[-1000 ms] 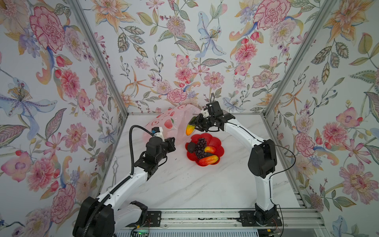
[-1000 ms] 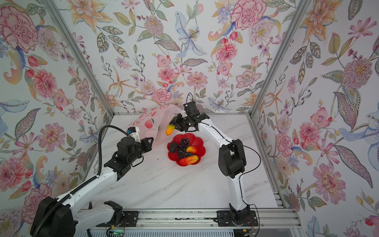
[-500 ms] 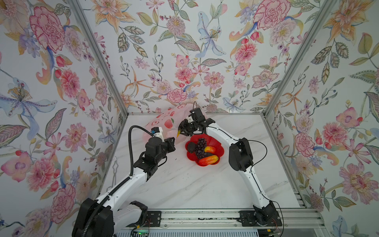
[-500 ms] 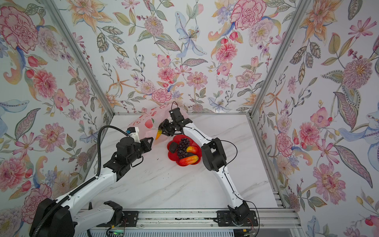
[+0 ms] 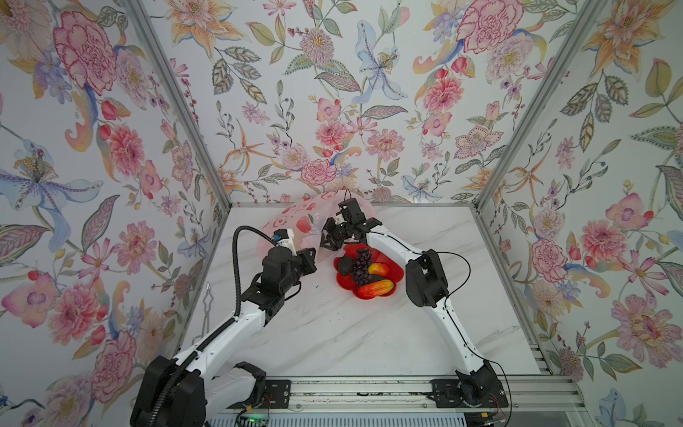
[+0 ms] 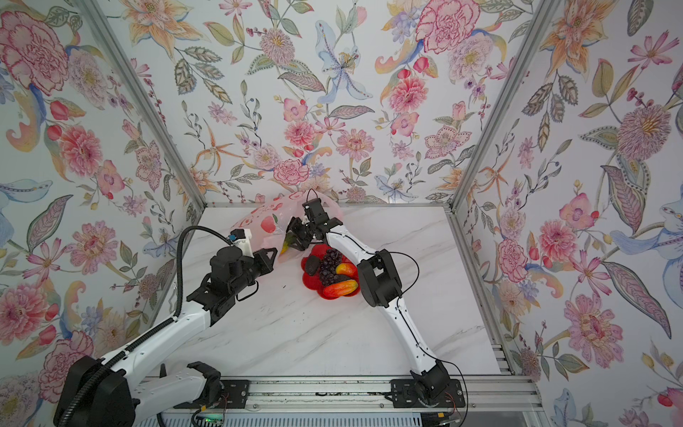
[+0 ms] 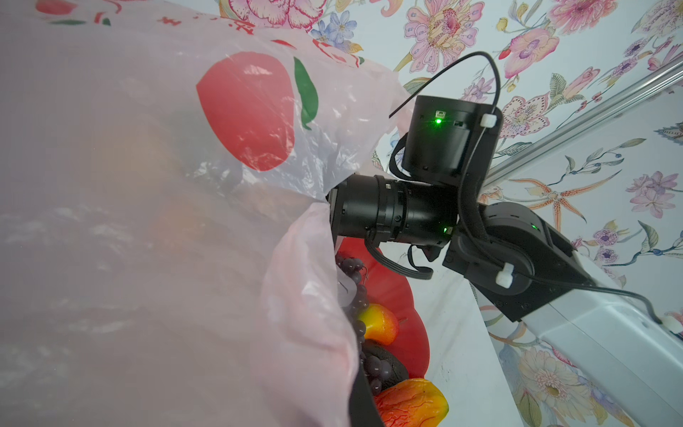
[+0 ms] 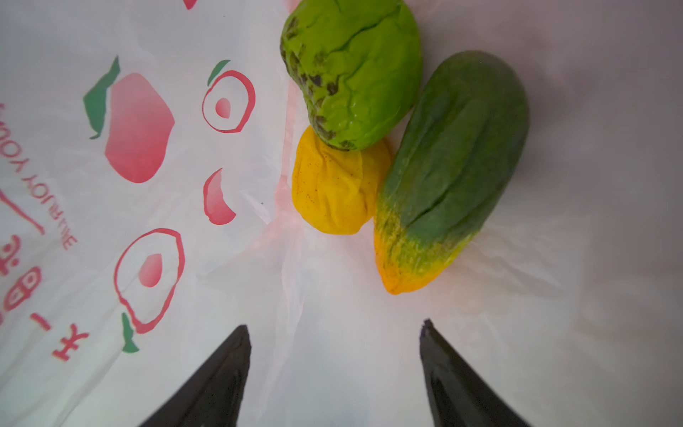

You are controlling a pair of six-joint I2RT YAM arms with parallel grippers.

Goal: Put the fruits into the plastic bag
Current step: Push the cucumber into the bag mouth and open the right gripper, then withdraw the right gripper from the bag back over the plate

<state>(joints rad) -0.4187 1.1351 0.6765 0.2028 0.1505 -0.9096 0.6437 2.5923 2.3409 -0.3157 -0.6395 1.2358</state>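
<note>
a white marble-patterned tabletop (image 5: pixel 351 332) is shown, enclosed on three sides by floral wallpaper (image 5: pixel 332 92) set behind aluminium posts (image 5: pixel 173 100). both arms are mounted on a rail (image 5: pixel 369 386) at the near edge.

in both top views the plastic bag (image 5: pixel 292 222) is seen raised at the far side of the table, left of centre, against the back wall. a red flower-shaped dish (image 5: pixel 398 273) is placed just beside it. a dark purple grape bunch (image 5: pixel 361 264), a dark avocado-like piece (image 5: pixel 345 265) and two red-orange mango shapes (image 5: pixel 375 289) are held in the dish.

the left gripper (image 5: pixel 309 258) is set at the bag's near rim. its jaws are closed and the film appears pinched in them. the right gripper (image 5: pixel 330 242) is reached into the bag's mouth.

the bag's interior is shown only in the right wrist view. there the black fingertips (image 8: pixel 236 344) are spread wide with nothing between them. beyond them three fruits lie touching on the film: a green bumpy ball (image 8: pixel 351 70), a yellow lemon-like one (image 8: pixel 336 188) and a green-yellow oblong (image 8: pixel 451 166).

in the left wrist view these fruits are veiled by the pink film. there too is the right arm's wrist (image 7: pixel 388 214) seen entering between the bag's folds, above the dish.
</note>
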